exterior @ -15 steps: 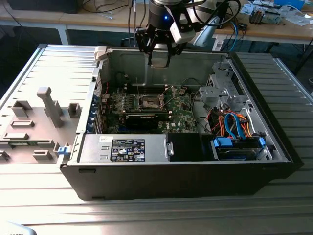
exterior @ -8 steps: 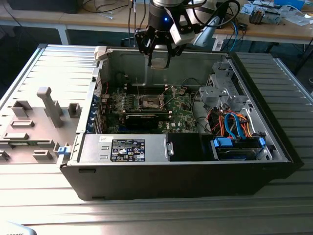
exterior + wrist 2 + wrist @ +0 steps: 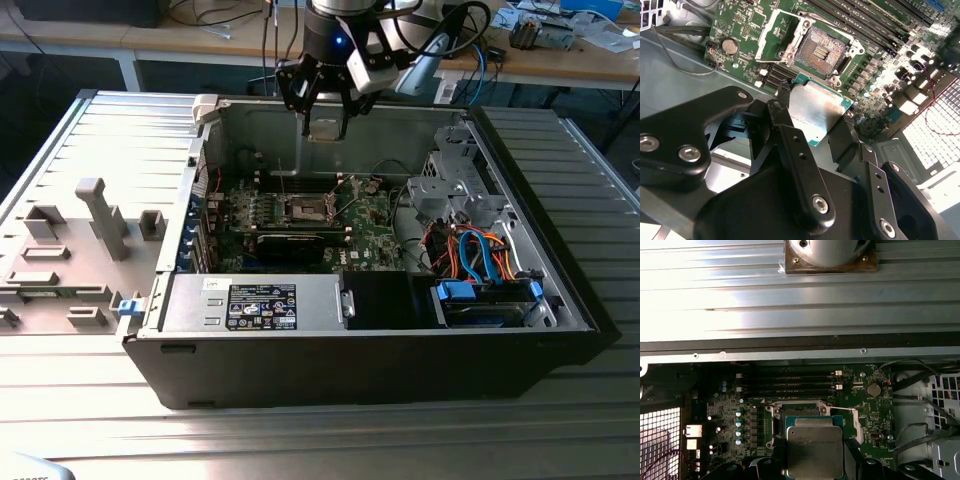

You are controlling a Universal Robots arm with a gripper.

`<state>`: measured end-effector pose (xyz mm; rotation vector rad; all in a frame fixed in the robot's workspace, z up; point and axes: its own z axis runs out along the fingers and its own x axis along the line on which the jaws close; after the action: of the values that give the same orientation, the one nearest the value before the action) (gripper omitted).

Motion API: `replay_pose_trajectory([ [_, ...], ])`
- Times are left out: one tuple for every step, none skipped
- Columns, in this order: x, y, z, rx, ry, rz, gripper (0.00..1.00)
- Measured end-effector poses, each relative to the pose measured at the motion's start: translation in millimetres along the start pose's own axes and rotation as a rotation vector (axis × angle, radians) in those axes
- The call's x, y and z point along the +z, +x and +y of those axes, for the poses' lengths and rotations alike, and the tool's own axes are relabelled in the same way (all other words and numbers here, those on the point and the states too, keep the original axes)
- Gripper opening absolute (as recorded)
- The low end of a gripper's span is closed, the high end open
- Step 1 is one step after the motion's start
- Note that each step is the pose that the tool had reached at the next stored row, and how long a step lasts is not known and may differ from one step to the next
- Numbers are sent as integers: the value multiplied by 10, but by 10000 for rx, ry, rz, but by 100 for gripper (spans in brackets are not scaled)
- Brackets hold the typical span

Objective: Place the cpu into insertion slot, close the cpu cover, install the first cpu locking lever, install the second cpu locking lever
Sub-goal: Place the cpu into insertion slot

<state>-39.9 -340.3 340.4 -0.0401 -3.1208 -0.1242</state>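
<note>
— Your gripper [image 3: 325, 130], status?
— Mine's clamped on the cpu [image 3: 817, 107] by its edges, held level in the air over the mobo [image 3: 752, 20], inside the PC case [image 3: 300, 370].
— Slot?
— Insertion slot [image 3: 820, 50] sits uncovered below, apart from the cpu; cpu cover [image 3: 763, 42] swung open beside it.

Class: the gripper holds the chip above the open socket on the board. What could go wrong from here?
1. The gripper pinches the cpu by its edges; a slip could drop it onto the insertion slot and its exposed contacts.
2. In the second wrist view the cpu looks offset from the slot; lowered misaligned, it might seat crooked and bend contacts.
</note>
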Motion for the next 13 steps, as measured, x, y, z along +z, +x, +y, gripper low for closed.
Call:
replay_pose_trajectory([
  [3,0,0,0,1,0,54],
  [4,0,0,0,1,0,54],
  [10,0,-1,1,2,0,54],
  [16,0,-1,0,5,0,54],
  [17,0,-1,0,5,-1,54],
  [18,0,-1,0,6,0,54],
  [20,-1,-2,0,6,0,54],
  [21,-1,-2,0,7,-1,54],
  [24,-1,-2,0,9,-1,54],
  [29,-1,-2,0,14,0,54],
  [30,-1,-2,0,15,0,54],
  [32,-1,-3,1,16,-1,54],
  [35,-1,-3,0,17,-1,54],
])
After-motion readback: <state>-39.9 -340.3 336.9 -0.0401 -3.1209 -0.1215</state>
